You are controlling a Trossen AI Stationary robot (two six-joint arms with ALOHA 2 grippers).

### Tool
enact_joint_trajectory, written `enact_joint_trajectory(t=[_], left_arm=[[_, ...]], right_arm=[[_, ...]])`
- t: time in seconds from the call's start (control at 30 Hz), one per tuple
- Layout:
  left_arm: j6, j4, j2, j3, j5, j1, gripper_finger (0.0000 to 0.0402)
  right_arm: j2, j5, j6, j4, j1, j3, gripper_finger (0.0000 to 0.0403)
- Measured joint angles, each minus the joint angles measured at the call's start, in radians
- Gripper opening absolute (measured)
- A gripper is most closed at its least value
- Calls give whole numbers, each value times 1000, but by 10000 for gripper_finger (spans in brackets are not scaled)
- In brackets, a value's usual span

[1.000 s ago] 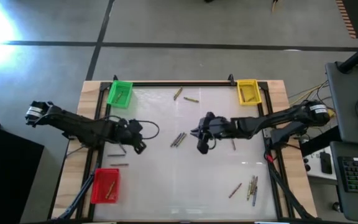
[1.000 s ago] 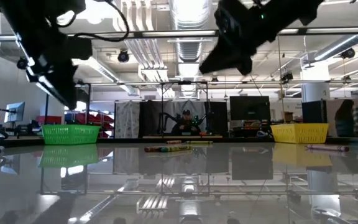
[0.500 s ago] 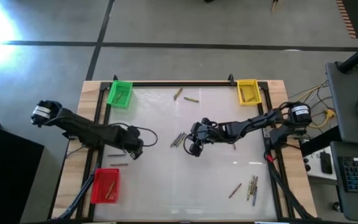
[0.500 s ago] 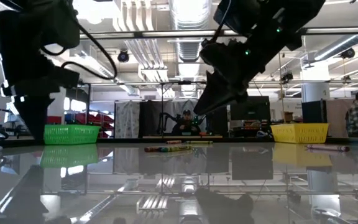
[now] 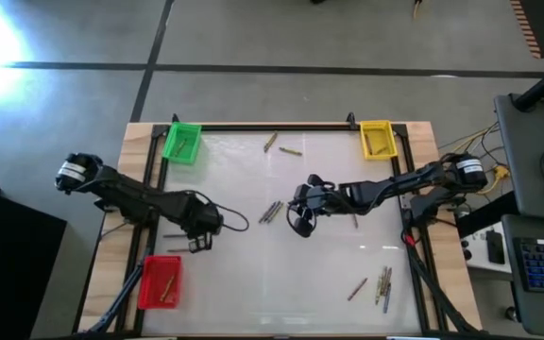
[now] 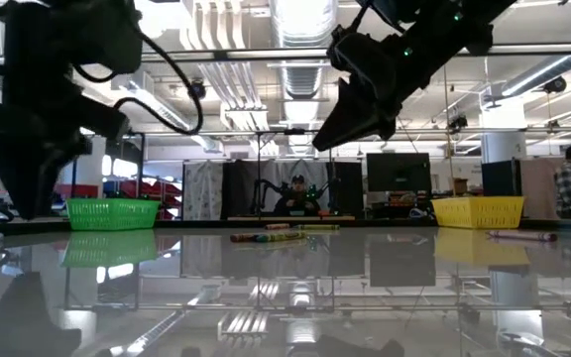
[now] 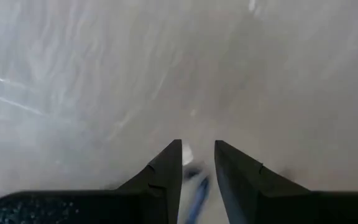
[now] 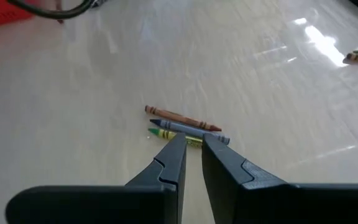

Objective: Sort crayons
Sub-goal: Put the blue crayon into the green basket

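showing only in the left wrist view, a blue crayon (image 7: 199, 190) sits between narrow jaws.

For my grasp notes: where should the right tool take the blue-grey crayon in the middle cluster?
At mid-length, from above, fingers across its width. The blue-grey crayon lies flat, tight between a brown crayon and a green crayon, so a clean pinch looks hard; its ends are freer.

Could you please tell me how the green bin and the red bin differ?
The green bin is green, the red bin red. The green bin sits at the far left corner of the table, the red bin at its near left corner. Each holds a crayon.
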Motion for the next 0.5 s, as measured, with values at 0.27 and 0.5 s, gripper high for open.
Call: enact_joint_trajectory(t=[0.27,0.5], left_arm=[[75,-221,26,-32,12,-36,77],[119,-189,50,-71,120,-47,77]], right_arm=[[5,0,-4,-80,19,-3,43],[4,0,-4,-83,26,0,43]])
